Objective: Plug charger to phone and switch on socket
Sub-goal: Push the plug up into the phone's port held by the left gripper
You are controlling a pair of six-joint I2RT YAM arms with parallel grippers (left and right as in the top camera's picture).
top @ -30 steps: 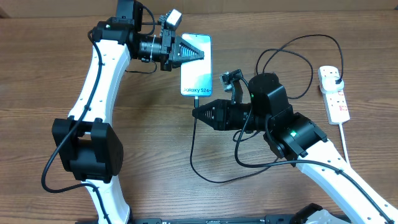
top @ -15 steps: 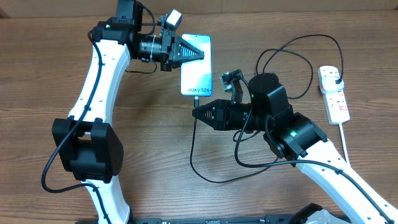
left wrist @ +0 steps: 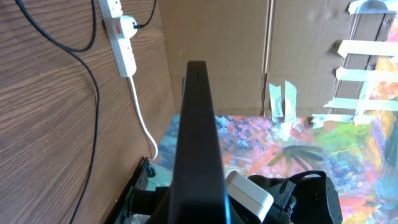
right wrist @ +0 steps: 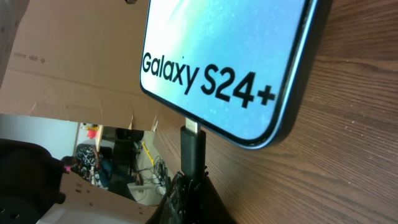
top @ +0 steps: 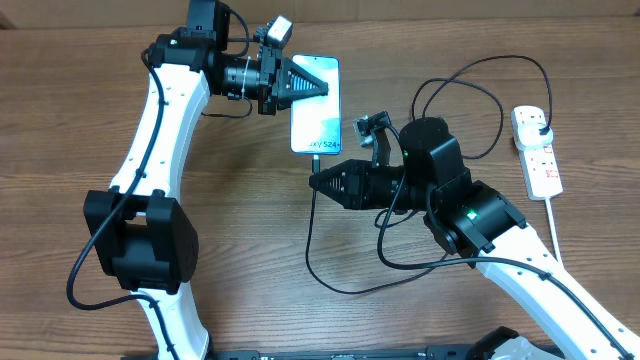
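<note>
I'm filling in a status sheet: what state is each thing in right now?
phone: face up in the left claw, above the table.
charger connector: at the phone's port, some metal showing.
socket: charger plug in it; switch position unreadable.
left claw: shut, tips over the phone's top end.
right claw: shut on the charger connector.

left arm (top: 165, 110): jaws clamped | right arm (top: 535, 270): jaws clamped, pointing left
</note>
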